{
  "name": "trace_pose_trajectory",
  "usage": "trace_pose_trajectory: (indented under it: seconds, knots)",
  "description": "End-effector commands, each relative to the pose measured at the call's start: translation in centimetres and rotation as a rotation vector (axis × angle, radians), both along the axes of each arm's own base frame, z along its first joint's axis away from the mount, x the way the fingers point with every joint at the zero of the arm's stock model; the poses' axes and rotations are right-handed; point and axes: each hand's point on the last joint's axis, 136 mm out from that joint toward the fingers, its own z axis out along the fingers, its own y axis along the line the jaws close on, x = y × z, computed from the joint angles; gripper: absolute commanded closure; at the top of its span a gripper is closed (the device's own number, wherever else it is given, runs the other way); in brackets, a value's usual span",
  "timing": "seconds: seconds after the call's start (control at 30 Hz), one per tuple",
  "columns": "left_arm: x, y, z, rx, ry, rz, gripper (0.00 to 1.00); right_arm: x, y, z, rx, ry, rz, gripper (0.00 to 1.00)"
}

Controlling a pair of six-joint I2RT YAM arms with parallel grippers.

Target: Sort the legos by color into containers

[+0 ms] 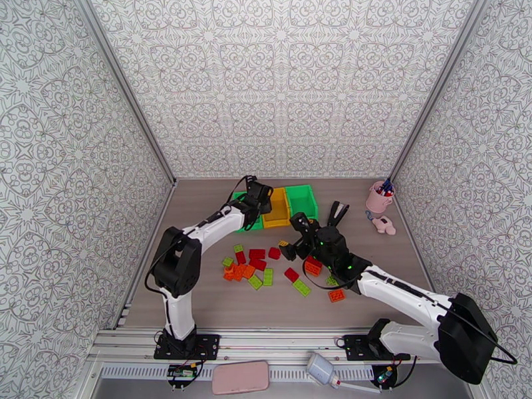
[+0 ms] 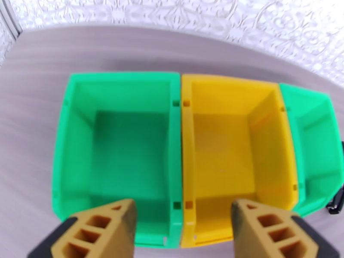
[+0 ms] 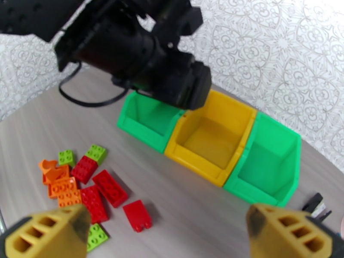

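This looks like a robotics lab test cell, not anyone's home. The wood-look table (image 1: 199, 294) is boxed in on three sides by patterned wall panels (image 1: 286, 81) set in metal corner posts (image 1: 132, 94). Along the table's near edge runs an aluminium rail (image 1: 279, 342), and two robot arms (image 1: 213, 227) are bolted there on black base plates (image 1: 188, 346).

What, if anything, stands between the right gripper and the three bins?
The left gripper hangs above the left green bin and yellow bin, in the open right gripper's way. Nothing visible blocks the right green bin.
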Motion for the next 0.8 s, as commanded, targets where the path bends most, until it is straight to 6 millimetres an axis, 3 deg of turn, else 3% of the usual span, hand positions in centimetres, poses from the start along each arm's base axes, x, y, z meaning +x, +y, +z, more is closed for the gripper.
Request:
trace_pose_trajectory:
  seconds: [0.0, 0.2, 0.4, 0.67, 0.77]
  knots:
    - [-1.3, 0.6, 1.7, -0.008, -0.039, 0.006, 0.29, 0.0, -0.6, 0.2, 0.035, 0.024, -0.050, 0.00]
    - [-4.9, 2.1, 3.3, 0.002, -0.080, -0.053, 0.07, 0.4, -3.5, -1.5, 0.050, 0.151, -0.239, 0.00]
    - [-9.8, 1.4, 4.0, 0.029, -0.174, -0.320, 0.00, 0.1, -8.1, -4.3, 0.028, 0.354, -0.465, 0.00]
    - [-18.2, -2.9, 4.5, 0.081, -0.347, -0.847, 0.00, -1.2, -13.6, -7.8, -0.029, 0.616, -0.748, 0.00]
    - [-21.1, -4.6, 4.4, 0.065, -0.426, -1.016, 0.00, -1.3, -13.8, -8.9, 0.029, 0.695, -0.834, 0.00]
